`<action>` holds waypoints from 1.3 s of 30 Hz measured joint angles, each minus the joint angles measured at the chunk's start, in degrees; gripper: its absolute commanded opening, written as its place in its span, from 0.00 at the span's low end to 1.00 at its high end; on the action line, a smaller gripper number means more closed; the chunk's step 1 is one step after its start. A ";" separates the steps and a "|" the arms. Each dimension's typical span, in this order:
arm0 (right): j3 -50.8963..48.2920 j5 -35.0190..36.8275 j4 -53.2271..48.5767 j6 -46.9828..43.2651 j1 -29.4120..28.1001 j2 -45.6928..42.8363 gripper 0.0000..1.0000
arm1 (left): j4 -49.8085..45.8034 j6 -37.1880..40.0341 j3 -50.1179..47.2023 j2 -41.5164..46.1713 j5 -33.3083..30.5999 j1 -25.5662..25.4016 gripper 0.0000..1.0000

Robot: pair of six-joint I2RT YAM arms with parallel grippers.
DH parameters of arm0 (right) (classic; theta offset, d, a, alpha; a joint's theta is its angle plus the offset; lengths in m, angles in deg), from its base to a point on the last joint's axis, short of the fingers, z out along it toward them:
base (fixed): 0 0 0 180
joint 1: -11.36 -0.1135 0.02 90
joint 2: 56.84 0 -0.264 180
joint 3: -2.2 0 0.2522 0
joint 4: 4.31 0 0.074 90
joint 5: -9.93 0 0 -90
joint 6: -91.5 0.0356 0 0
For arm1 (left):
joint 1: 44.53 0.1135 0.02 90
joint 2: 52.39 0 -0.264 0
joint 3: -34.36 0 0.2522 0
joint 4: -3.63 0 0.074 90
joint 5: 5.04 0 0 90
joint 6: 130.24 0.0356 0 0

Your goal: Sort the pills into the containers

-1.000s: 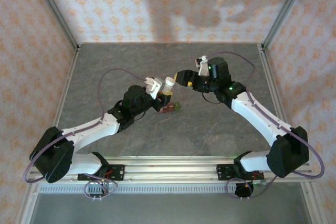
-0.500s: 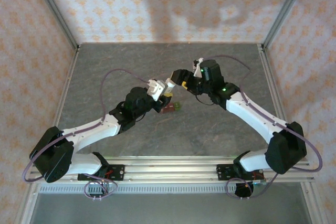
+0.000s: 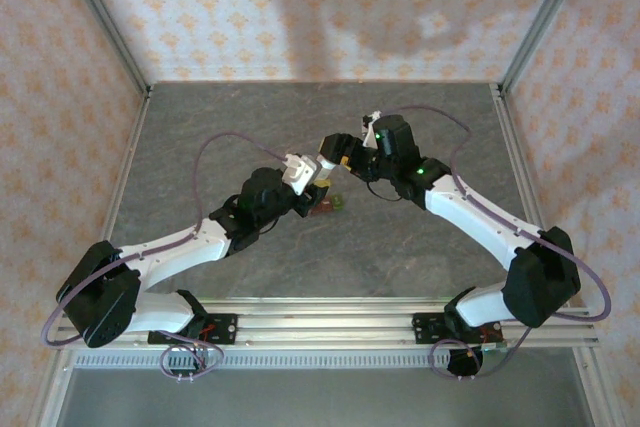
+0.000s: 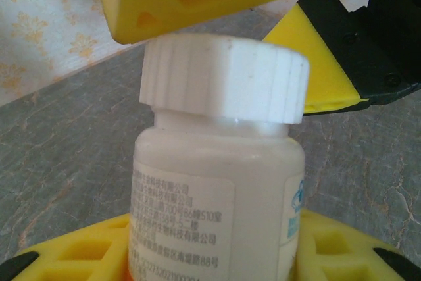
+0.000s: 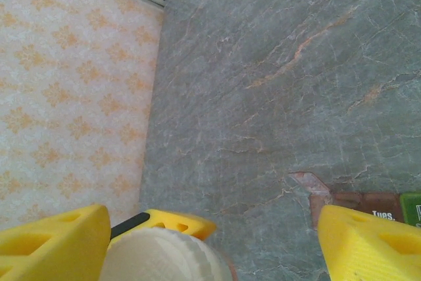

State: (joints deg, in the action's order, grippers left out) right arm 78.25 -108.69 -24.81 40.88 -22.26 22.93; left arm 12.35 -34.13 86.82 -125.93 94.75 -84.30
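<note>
White bottle, clamped in the left gripper above the table's middle, points its cap at the right gripper, whose spread jaws straddle it unpinched, with the containers lying just nearside.

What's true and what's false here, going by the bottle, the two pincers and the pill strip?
1. The left pincer grips the white bottle. True.
2. The bottle is uncapped. False: its ribbed white cap is on.
3. The right pincer is clamped shut on the cap. False: its jaws stand open on either side of the cap.
4. The compartment strip lies on the table. True.
</note>
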 measured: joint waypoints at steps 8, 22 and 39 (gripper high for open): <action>0.22 -0.31 0.37 0.09 -0.42 0.00 0.75 | 0.04 0.00 0.00 -0.35 0.00 0.00 0.00; -1.09 -1.75 3.15 0.42 -1.86 0.00 0.41 | -0.04 -0.17 0.00 -0.76 0.00 0.00 0.00; -3.85 -22.64 5.09 -18.45 5.75 -2.12 0.42 | -0.94 -7.50 0.07 1.31 10.95 0.17 0.00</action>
State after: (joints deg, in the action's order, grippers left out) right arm 74.40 -131.34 -19.72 22.43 -16.51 20.81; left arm 11.41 -41.63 86.89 -124.62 105.70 -84.13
